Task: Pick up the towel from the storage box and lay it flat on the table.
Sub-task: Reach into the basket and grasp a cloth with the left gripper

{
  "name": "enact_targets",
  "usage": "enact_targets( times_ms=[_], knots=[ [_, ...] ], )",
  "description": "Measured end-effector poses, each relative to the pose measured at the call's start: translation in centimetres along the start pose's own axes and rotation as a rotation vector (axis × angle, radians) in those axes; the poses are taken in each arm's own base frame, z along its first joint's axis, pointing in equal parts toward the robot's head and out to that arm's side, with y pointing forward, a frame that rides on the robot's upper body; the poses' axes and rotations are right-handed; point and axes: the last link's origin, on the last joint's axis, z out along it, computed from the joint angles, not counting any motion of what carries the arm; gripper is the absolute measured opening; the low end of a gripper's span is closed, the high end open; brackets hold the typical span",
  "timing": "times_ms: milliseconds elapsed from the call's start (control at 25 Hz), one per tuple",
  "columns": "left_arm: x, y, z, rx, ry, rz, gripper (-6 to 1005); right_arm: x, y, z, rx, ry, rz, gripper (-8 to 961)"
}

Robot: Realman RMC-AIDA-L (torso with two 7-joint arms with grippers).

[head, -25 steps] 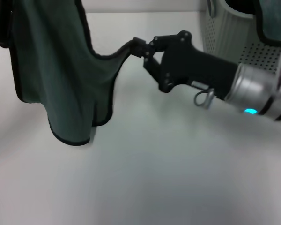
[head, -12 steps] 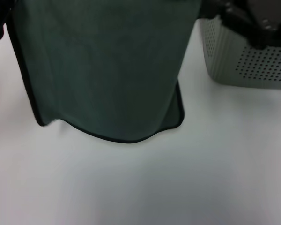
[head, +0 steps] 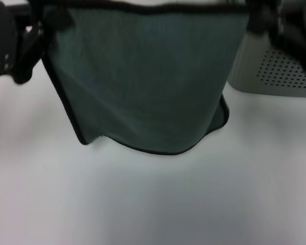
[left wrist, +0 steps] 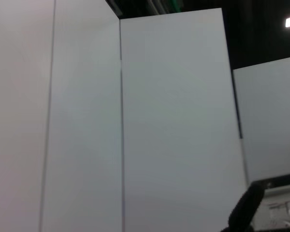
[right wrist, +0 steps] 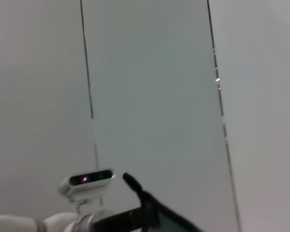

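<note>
No writing, label, brand or number can be read anywhere — not in the head view, not in either wrist view. Every surface shown is plain.

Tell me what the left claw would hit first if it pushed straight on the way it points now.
Probably the towel itself: the left claw points across toward the right claw, gripping the cloth's top corner. Past the stretched top edge lies the right claw, near the storage box. Depth is unclear.
</note>
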Motion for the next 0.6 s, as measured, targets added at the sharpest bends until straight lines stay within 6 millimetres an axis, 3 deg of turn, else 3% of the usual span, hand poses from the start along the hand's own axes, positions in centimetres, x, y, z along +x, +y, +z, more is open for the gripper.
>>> enact_targets(
  times_ms=[160, 360, 480, 600],
  knots=[
    [0.2, 1.3, -1.4, -0.032, -0.003, -0.063, 11, 1.4, 2.5, -0.9, -0.042, 0.048, 0.029, 8],
    [1.0, 3.1, -2.1, -0.087, -0.041, -0.153, 11, -0.1, 6.0, -3.2, -0.012, 0.073, 0.003, 8],
    [-0.2, 3.5, -1.8, -0.088, -0.095, -0.227, 11, 0.1, 5.4, -3.7, 0.039, 0.120, 0.069, 8],
    [-3.3, 2.8, -1.6, -0.011, -0.186, -0.296, 12, 3.2, 2.7, -2.9, 0.116, 0.212, 0.177, 8]
  ],
)
